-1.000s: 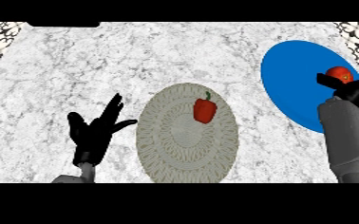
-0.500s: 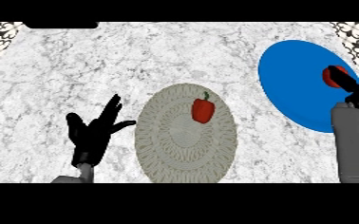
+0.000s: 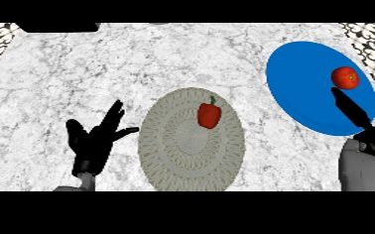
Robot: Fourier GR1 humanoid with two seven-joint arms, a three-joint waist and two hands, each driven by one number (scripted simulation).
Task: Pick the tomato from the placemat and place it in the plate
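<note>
Marbled grey counter carries a round woven placemat with a red pepper on it. Right of the placemat, the tomato now lies bare on the blue plate; a second ago the right hand covered it. Its fingers are straightened and released, drawn back just below the tomato, so the placing looks done. Left of the placemat, the left hand rests open.

- Tabletop: grey-veined marble look, smooth.
- Placemat: woven, ribbed, matt.
- Plate: plain blue, smooth.
- Tomato: glossy red skin.
</note>
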